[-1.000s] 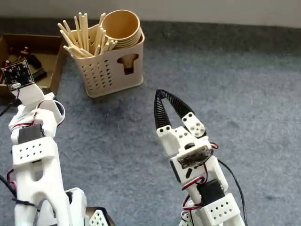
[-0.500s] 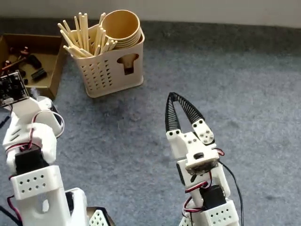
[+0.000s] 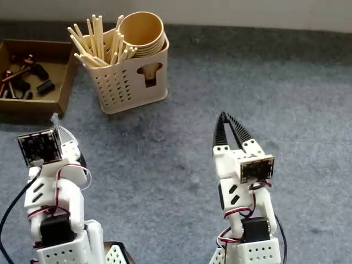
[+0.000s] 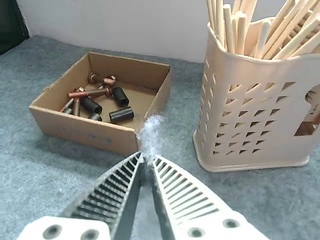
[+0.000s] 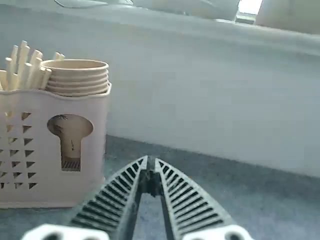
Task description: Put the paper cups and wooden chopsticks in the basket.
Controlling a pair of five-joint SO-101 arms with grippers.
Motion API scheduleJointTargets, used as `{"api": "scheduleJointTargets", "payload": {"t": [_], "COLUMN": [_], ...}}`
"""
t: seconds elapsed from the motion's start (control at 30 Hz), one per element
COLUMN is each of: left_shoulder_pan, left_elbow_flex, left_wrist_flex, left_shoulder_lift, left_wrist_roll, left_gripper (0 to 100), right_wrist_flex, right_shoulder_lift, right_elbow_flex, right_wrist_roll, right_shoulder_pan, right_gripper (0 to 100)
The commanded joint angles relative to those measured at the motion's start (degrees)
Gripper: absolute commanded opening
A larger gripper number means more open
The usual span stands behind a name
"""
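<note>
A cream perforated basket (image 3: 129, 77) stands at the back of the grey carpet. Stacked paper cups (image 3: 143, 32) and several wooden chopsticks (image 3: 96, 41) stand inside it. The left wrist view has the basket (image 4: 260, 120) with chopsticks (image 4: 250, 25) close ahead, and the right wrist view has the basket (image 5: 50, 150) with cups (image 5: 76, 76). My left gripper (image 3: 56, 122) is shut and holds nothing, low at the front left; its tips (image 4: 146, 159) carry a tuft of white fluff. My right gripper (image 3: 224, 117) is shut and bare at the front centre-right, tips (image 5: 150, 162) together.
A brown cardboard box (image 3: 65, 82) with dark metal parts (image 3: 22, 82) sits left of the basket, also seen as the box (image 4: 75, 127) in the left wrist view. A pale wall (image 5: 210, 100) runs behind the carpet. Open carpet (image 3: 264, 82) lies to the right.
Both arms have drawn back toward the front edge of the table. The right gripper's fingers have stayed together. The left arm has uncovered the cardboard box.
</note>
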Motion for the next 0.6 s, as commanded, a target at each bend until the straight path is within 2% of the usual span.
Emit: {"api": "scheduleJointTargets", "payload": {"t": [0.0, 0.23, 0.43, 0.57], "left_shoulder_pan": [1.5, 2.1, 9.5, 11.7], "left_elbow_flex": [4.4, 8.9, 16.6, 18.4], "left_wrist_flex": [0.4, 0.2, 0.2, 0.4], "left_shoulder_lift": [-7.0, -4.7, -4.7, -4.7], "left_wrist_roll": [-2.6, -2.9, -3.0, -3.1], "left_gripper": [0, 0, 0, 0], "right_wrist_flex": [7.2, 24.0, 35.9, 44.4], "right_shoulder_lift": [-0.8, -0.8, -0.8, -0.8], "right_elbow_flex": [6.8, 6.8, 6.6, 6.6], "right_wrist_roll": [-2.9, -4.2, -10.4, -14.2], "right_shoulder_pan": [3.0, 3.9, 4.0, 4.0], "right_gripper": [0.6, 0.6, 0.5, 0.5]}}
